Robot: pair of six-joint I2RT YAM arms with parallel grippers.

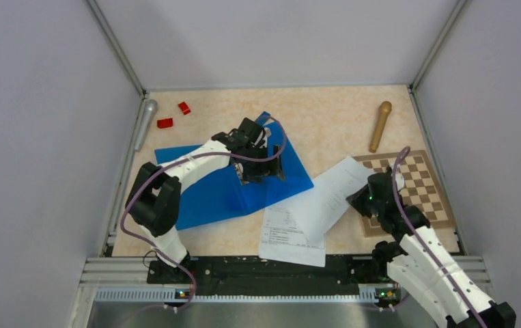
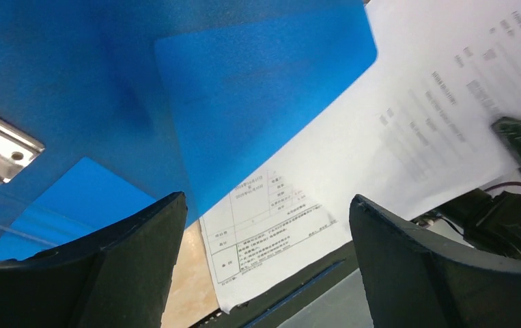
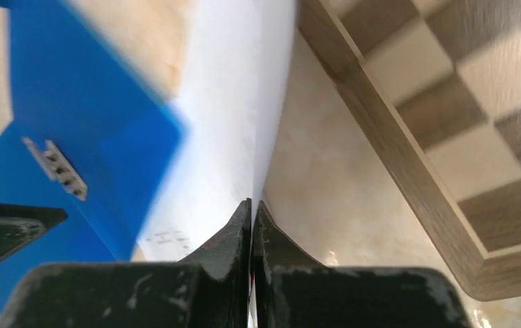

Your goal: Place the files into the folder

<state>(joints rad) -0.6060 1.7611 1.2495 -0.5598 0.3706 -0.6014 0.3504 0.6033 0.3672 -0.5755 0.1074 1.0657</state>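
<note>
The files (image 1: 329, 195) are lying outside the folder (image 1: 209, 198), which is spread open on the table (image 1: 326, 116): one sheet (image 1: 288, 239) flat at the near edge, another raised beside the chessboard (image 1: 414, 191). We are pinching that raised sheet in the fully closed right gripper (image 3: 251, 205), while the left gripper (image 2: 268, 205) is hovering over the folder, jaws wide, holding nothing. We are judging nothing filed yet.

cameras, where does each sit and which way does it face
top view: above and behind both arms, looks down on the table; arms and bases show.
left wrist: above the open folder, looks across it to the papers; open left claw at bottom.
right wrist: low beside the chessboard, looks along the pinched sheet toward the folder; shut right claw at bottom.
shared: both wrist views show the folder and that sheet.
</note>
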